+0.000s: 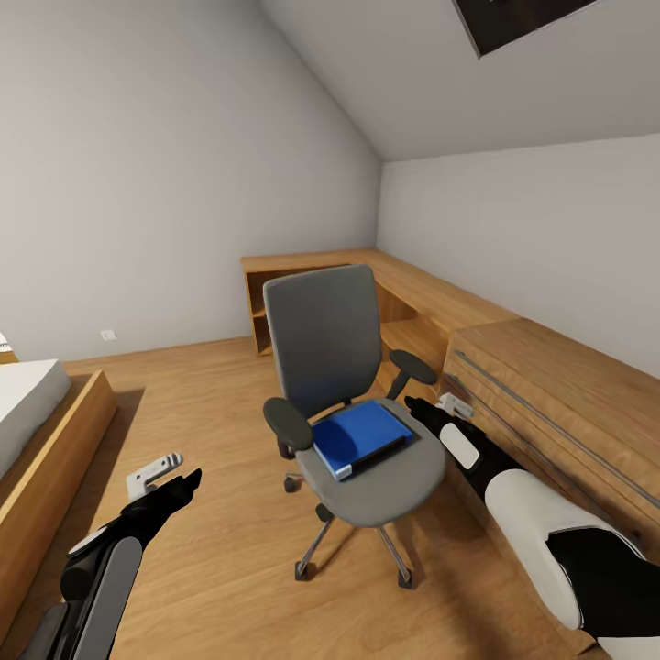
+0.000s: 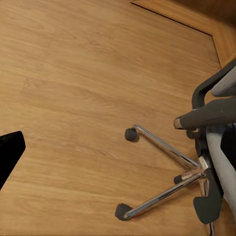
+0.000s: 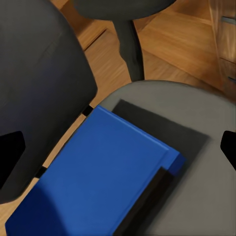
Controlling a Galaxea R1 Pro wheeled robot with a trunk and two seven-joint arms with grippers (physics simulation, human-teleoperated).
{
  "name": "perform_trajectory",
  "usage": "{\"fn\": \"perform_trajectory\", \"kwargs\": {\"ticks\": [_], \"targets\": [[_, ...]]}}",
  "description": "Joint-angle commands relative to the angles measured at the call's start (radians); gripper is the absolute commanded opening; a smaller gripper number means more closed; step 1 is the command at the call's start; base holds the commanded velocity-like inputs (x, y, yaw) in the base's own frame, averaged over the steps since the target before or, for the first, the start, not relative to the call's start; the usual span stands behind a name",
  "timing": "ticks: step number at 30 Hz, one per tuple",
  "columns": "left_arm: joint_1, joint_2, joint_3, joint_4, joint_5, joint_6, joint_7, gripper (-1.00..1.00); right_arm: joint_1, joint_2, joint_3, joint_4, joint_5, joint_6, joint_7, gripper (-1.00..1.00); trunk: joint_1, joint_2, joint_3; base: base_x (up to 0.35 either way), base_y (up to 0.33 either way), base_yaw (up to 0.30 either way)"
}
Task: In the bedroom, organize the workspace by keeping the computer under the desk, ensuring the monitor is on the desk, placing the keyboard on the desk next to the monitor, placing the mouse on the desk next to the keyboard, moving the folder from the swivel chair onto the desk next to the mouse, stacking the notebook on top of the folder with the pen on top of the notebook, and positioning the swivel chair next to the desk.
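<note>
The swivel chair (image 1: 325,339) with grey seat and back stands mid-room on the oak floor, facing me. The blue folder (image 1: 362,435) lies flat on its seat. My right gripper (image 1: 417,408) hovers just above the folder's right corner, by the chair's right armrest, and is open. In the right wrist view the folder (image 3: 98,172) lies on the grey seat (image 3: 196,113) between the widely spread fingertips (image 3: 10,152). My left gripper (image 1: 179,486) hangs open and empty over bare floor, left of the chair. The left wrist view looks down at the chrome base (image 2: 162,147).
A light-wood drawer chest (image 1: 550,394) runs along the right wall, close to my right arm. Low wooden shelving (image 1: 403,289) continues into the far corner behind the chair. A wood-framed bed (image 1: 37,431) is at the left. Open floor (image 1: 211,394) lies between bed and chair.
</note>
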Motion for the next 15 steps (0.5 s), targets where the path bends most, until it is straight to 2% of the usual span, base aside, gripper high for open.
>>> {"fn": "perform_trajectory", "kwargs": {"ticks": [1,15], "targets": [[-0.001,0.0,0.0,-0.001,0.011,0.004,0.008,1.0,0.0,-0.001,0.007,-0.002,-0.007,0.003,-0.005,1.0,0.004,-0.008,-0.004,0.0,0.0,0.0],[-0.001,-0.002,-0.001,0.0,0.011,0.004,0.008,1.0,0.0,-0.001,0.006,-0.004,-0.007,0.004,-0.007,1.0,0.057,-0.106,-0.048,0.0,0.0,0.0]]}}
